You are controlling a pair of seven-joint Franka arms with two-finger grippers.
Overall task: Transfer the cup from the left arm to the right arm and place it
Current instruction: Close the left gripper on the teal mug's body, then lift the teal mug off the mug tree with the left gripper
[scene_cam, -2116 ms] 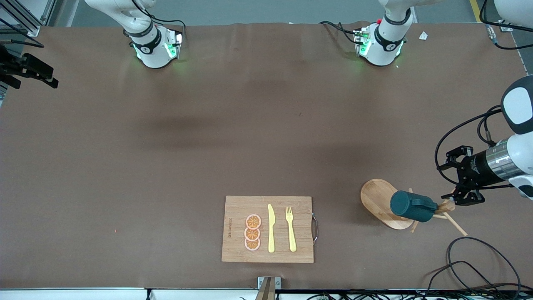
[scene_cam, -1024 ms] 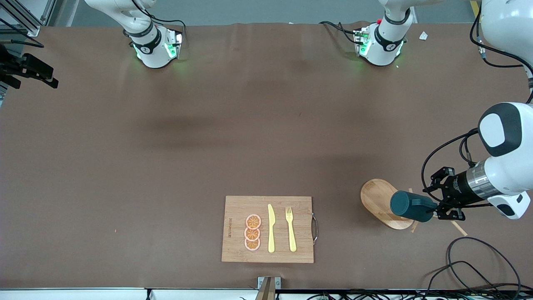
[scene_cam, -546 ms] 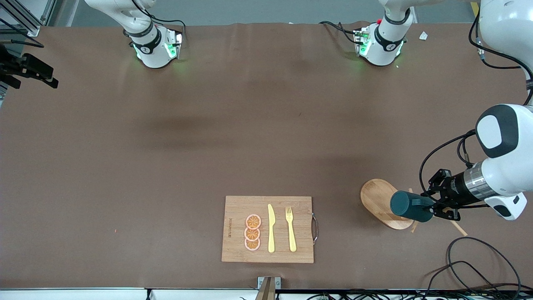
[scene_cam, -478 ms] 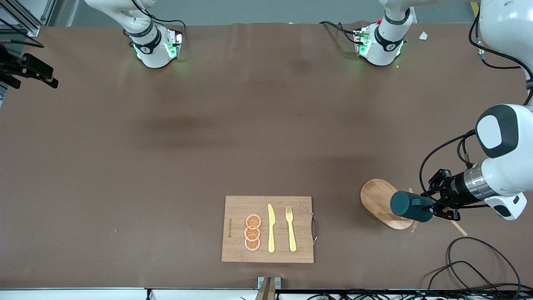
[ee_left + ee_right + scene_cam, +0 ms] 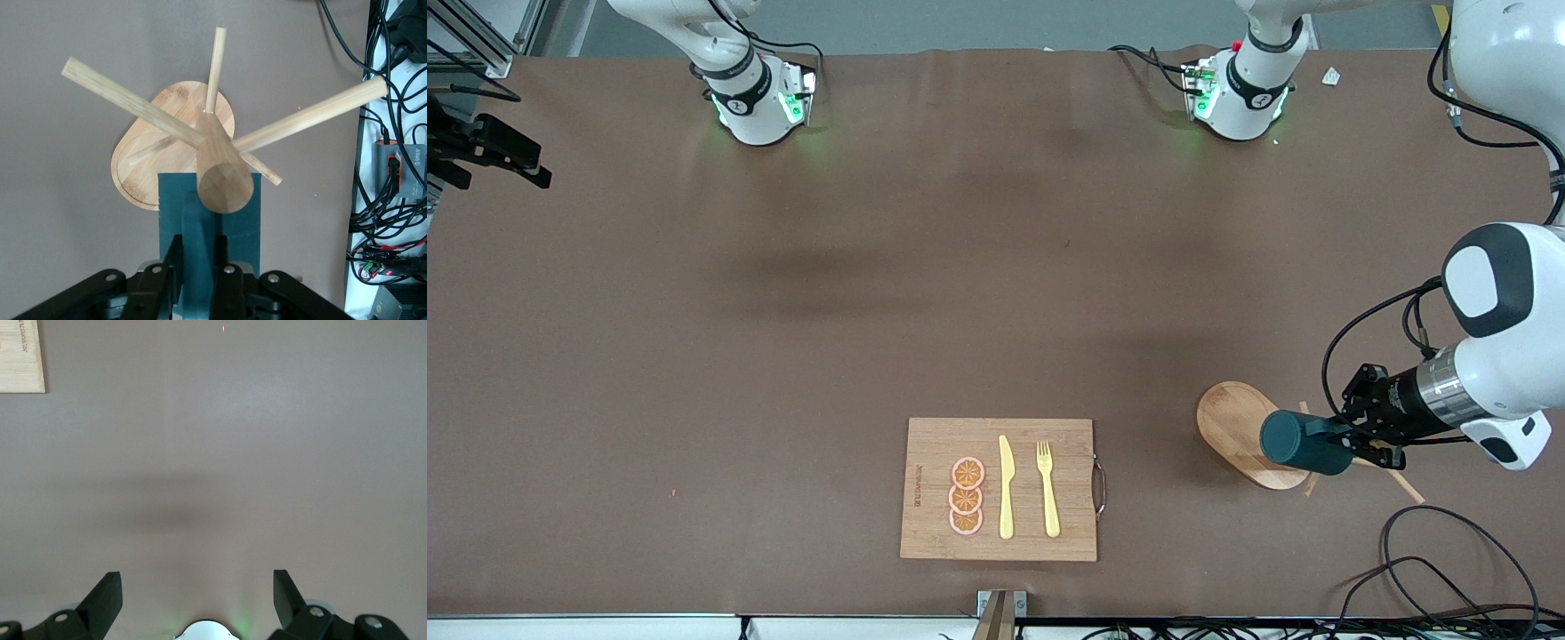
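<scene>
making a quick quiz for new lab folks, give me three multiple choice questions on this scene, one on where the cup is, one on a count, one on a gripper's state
1. Where is the cup?
A. on the cutting board
B. on the peg rack, toward the left arm's end of the table
C. in the right gripper

2. How many orange slices lie on the cutting board?
A. two
B. three
C. five

3. What is the left gripper doing?
A. shut on the cup's handle
B. open over the fork
C. out of view

Answers:
1 B: the cup hangs on the peg rack.
2 B: three orange slices show in a row.
3 A: the left wrist view shows its fingers clamped on the handle.
</scene>
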